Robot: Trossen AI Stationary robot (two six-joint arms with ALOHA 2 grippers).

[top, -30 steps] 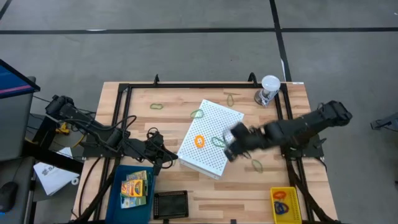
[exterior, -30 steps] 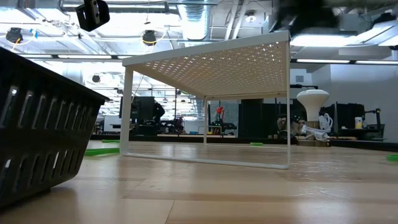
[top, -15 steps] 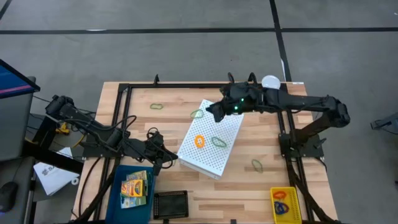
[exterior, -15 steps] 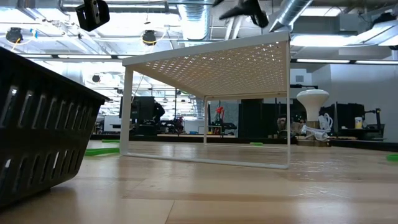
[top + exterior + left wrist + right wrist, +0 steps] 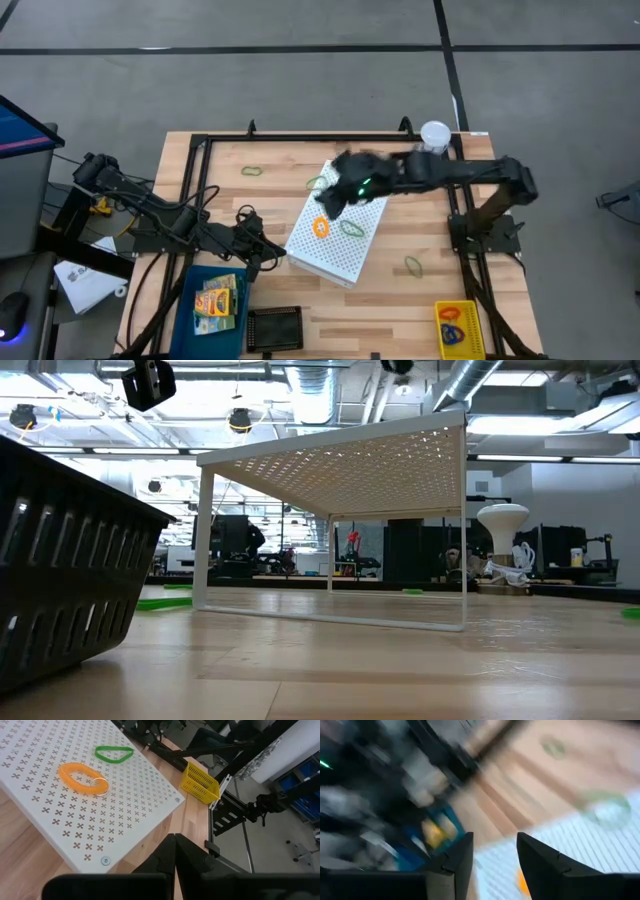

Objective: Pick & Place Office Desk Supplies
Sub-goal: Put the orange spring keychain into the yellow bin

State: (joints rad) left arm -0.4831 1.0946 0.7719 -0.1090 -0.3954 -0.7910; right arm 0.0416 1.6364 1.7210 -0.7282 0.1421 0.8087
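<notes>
While a few supplies already sit in bins, much is still loose, so the task looks only partly done. Crayon boxes [image 5: 216,302] lie in the blue bin [image 5: 190,322] near the table's front left corner, and the yellow bin [image 5: 459,329] at the front right corner holds a couple of small items.

Left to collect: an orange coiled wristband with a metal ring and a thin green rubber band [image 5: 351,228], both lying on top of the white perforated box [image 5: 335,250] at the table's middle, plus olive loops on the bare wood, one [image 5: 252,170] toward the back left, one [image 5: 371,159] by the back edge, one [image 5: 413,265] toward the front right.

The right pincer [image 5: 340,195] hovers over the box's back part, its fingers [image 5: 535,860] spread apart with nothing between them. The left pincer [image 5: 268,256] rests near the box's front left side, fingers closed together, empty.
</notes>
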